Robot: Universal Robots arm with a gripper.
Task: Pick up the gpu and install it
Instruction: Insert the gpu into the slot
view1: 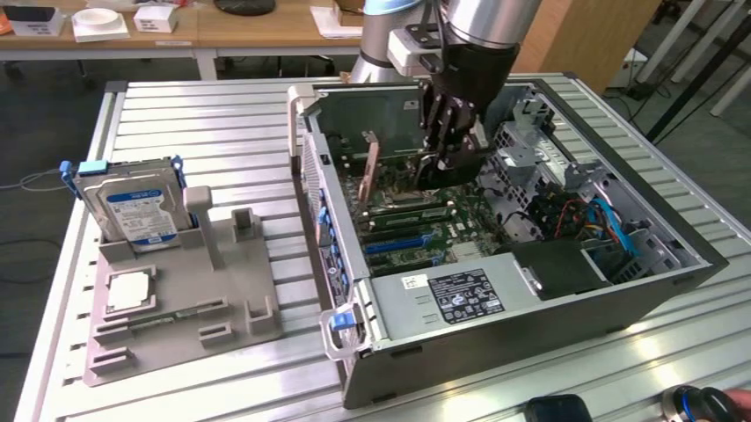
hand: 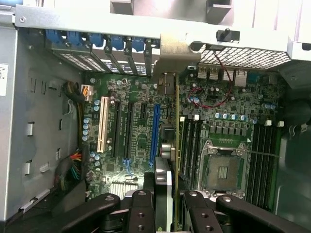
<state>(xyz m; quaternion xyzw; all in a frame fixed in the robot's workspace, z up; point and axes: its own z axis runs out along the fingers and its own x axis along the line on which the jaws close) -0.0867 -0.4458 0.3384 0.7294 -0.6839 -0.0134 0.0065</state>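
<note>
Holding the gpu (hand: 176, 126) in the gripper (hand: 167, 204), jaws drawn narrow, one finger (hand: 141, 208) on each flat face at the card's end away from its bracket. Standing on edge, thin as a line from the wrist view, upright over the motherboard (hand: 141, 145) inside the open computer case (view1: 470, 352). Long axis running straight from the gripper toward the case's rear wall (hand: 97, 22), greyish metal end (hand: 172, 56) foremost, up against that wall's row of blue slot clips (hand: 92, 40); contact there not clear. No gap, then, between end effector and card: lying directly ahead of the fingers, in line with the slots. Parallel to the long blue slot (hand: 155, 131) and the white slot (hand: 103, 128), placed between the blue slot and the bank of memory slots (hand: 192, 141), just beside the blue one. Cannot tell seating of the lower edge in any connector: hidden beneath the card itself. In the exterior view, gripper (view1: 444, 167) low in the middle of the case, nearer its far wall than the near edge with the labelled silver box (view1: 463, 294). Judged as the lining-up or pressing-home step, turning on lower edge against slot and metal end against the rear-wall opening. Outside the case, on the grey holder tray (view1: 235, 299): a silver hard drive (view1: 132, 207), upright, well apart from the work.
</note>
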